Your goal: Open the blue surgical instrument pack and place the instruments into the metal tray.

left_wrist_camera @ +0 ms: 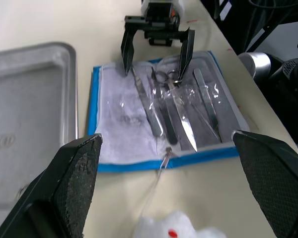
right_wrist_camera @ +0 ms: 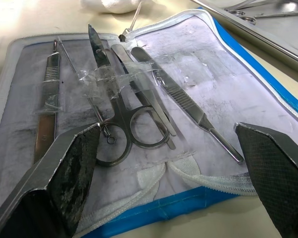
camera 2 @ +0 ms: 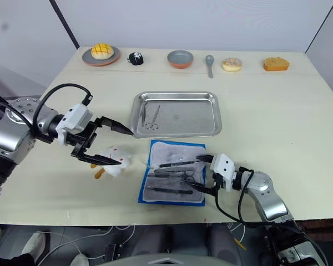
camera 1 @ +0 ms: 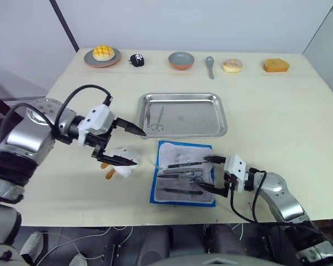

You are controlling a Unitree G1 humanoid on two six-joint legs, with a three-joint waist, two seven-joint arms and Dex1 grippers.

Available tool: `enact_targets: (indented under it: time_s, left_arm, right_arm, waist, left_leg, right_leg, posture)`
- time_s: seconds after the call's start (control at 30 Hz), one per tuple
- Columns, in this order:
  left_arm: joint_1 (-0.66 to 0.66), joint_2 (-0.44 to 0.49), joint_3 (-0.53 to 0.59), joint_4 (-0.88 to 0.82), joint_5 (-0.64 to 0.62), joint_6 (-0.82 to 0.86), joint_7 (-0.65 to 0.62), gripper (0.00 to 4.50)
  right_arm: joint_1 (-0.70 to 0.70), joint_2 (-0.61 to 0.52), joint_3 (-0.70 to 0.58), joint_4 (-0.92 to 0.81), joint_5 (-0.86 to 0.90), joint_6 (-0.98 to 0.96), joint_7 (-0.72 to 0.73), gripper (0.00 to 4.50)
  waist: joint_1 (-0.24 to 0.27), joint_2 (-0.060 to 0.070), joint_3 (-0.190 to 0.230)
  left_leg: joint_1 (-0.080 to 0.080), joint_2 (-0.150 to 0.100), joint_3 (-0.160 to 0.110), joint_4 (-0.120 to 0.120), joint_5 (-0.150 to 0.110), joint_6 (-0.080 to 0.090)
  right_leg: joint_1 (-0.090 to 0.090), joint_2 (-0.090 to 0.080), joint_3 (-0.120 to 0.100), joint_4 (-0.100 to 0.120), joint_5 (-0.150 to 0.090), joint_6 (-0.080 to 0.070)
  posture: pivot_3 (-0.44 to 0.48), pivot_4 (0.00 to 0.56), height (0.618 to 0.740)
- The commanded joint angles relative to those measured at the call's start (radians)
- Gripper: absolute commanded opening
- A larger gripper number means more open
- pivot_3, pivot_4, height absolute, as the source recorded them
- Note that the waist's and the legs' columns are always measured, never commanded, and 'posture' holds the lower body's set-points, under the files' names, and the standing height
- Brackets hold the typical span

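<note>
The blue surgical instrument pack (camera 1: 175, 151) lies opened flat near the table's front edge, its pale lining up. Several instruments (camera 1: 182, 177) rest on the lining under clear straps, among them ring-handled scissors (right_wrist_camera: 131, 126) and forceps (right_wrist_camera: 188, 106). Just behind the pack stands the metal tray (camera 1: 202, 119), with one pair of scissors (camera 1: 159, 119) at its left end. My right gripper (camera 1: 204, 173) is open at the pack's right edge, its fingers on either side of the instrument handles. To the left of the pack and tray hangs my left gripper (camera 1: 140, 148), open and holding nothing.
A white plush toy (camera 1: 122, 160) lies directly left of the pack, under the left gripper's lower finger. Along the far edge sit a plate with a yellow bun (camera 1: 102, 55), a small black object (camera 1: 136, 60), a bowl (camera 1: 181, 60), a grey spoon (camera 1: 210, 65), a donut (camera 1: 232, 66) and an orange bread piece (camera 1: 276, 65).
</note>
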State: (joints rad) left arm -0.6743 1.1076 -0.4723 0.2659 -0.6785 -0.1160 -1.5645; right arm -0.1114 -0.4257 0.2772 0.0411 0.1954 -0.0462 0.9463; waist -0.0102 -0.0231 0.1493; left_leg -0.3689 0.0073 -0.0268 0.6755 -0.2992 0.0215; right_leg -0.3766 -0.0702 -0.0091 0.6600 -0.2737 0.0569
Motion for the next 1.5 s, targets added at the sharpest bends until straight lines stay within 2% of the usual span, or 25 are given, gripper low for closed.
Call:
enact_targets:
  time_s: [0.03, 0.23, 0.3, 0.33, 0.37, 0.4, 0.43, 0.5, 1.13, 1.5]
  left_arm:
    - [0.026, -0.062, 0.058, -0.011, 0.066, -0.015, -0.045, 4.45]
    - [0.07, -0.206, 0.109, 0.007, 0.219, -0.011, 0.075, 4.45]
    - [0.067, -0.244, 0.117, 0.024, 0.247, -0.008, 0.099, 3.96]
    - [0.066, -0.263, 0.125, 0.032, 0.262, -0.006, 0.101, 3.58]
    - [0.064, -0.278, 0.129, 0.043, 0.281, -0.011, 0.1, 2.86]
    - [0.063, -0.291, 0.134, 0.052, 0.3, -0.016, 0.099, 2.67]
    - [0.062, -0.304, 0.137, 0.061, 0.317, -0.021, 0.1, 2.16]
    - [0.065, -0.324, 0.14, 0.066, 0.343, -0.019, 0.102, 1.78]
    - [0.087, -0.49, 0.131, 0.137, 0.529, -0.036, 0.164, 1.78]
    - [0.13, -0.507, 0.138, 0.181, 0.565, -0.067, 0.184, 1.78]
  right_arm:
    - [0.042, -0.024, 0.034, 0.102, -0.065, 0.056, -0.01, 4.5]
    - [0.039, -0.022, 0.035, 0.1, -0.065, 0.058, -0.013, 4.5]
    - [0.037, -0.022, 0.036, 0.1, -0.066, 0.059, -0.012, 4.5]
    - [0.036, -0.022, 0.036, 0.102, -0.066, 0.059, -0.011, 4.5]
    - [0.034, -0.023, 0.036, 0.103, -0.066, 0.059, -0.011, 4.5]
    - [0.033, -0.024, 0.037, 0.104, -0.066, 0.059, -0.009, 4.5]
    - [0.03, -0.025, 0.037, 0.106, -0.066, 0.059, -0.008, 4.5]
    - [0.029, -0.026, 0.037, 0.107, -0.066, 0.058, -0.009, 4.5]
    - [0.031, -0.023, 0.037, 0.104, -0.064, 0.061, -0.015, 4.5]
    - [0.039, -0.022, 0.04, 0.095, -0.065, 0.064, -0.021, 4.5]
  waist:
    - [0.0, 0.0, 0.0]
    - [0.0, -0.001, -0.001]
    - [0.001, -0.002, -0.002]
    - [0.0, -0.003, -0.002]
    - [0.0, -0.004, -0.003]
    - [-0.001, -0.004, -0.003]
    - [-0.001, -0.004, -0.003]
    - [-0.001, -0.004, -0.003]
    - [-0.001, -0.004, -0.003]
    - [-0.001, -0.003, -0.005]
  left_leg:
    - [0.0, 0.0, 0.0, 0.0, 0.0, 0.0]
    - [0.0, 0.0, 0.0, 0.0, 0.0, 0.0]
    - [0.0, 0.0, 0.0, 0.0, 0.0, 0.0]
    - [0.001, 0.0, 0.0, 0.0, 0.0, 0.0]
    - [0.001, 0.0, 0.0, 0.0, 0.0, 0.0]
    - [0.001, 0.0, 0.0, 0.0, 0.0, 0.0]
    - [0.001, 0.0, 0.0, 0.0, 0.0, 0.0]
    - [0.001, 0.0, 0.0, 0.0, 0.0, 0.0]
    - [0.001, 0.0, 0.0, 0.0, 0.0, 0.0]
    - [0.002, 0.0, 0.0, 0.0, 0.0, 0.0]
  right_leg:
    - [0.0, 0.0, 0.0, 0.0, 0.0, 0.0]
    - [0.0, 0.0, 0.0, 0.0, 0.0, 0.0]
    - [0.0, 0.0, 0.0, 0.0, 0.0, 0.0]
    - [0.0, 0.0, 0.0, 0.0, 0.0, 0.0]
    - [0.0, 0.0, 0.0, 0.0, 0.0, 0.0]
    - [0.0, 0.0, 0.0, 0.0, 0.0, 0.0]
    - [0.0, 0.0, 0.0, 0.0, 0.0, 0.0]
    - [0.0, 0.0, 0.0, 0.0, 0.0, 0.0]
    - [0.0, 0.0, 0.0, 0.001, 0.0, 0.0]
    - [0.001, 0.0, 0.0, 0.001, 0.0, 0.0]
  posture:
    - [0.0, 0.15, 0.732]
    - [0.0, 0.15, 0.732]
    - [0.0, 0.15, 0.732]
    - [0.0, 0.15, 0.732]
    - [0.0, 0.15, 0.732]
    - [0.0, 0.15, 0.732]
    - [0.0, 0.15, 0.732]
    - [0.0, 0.15, 0.732]
    - [0.0, 0.15, 0.732]
    - [0.0, 0.15, 0.732]
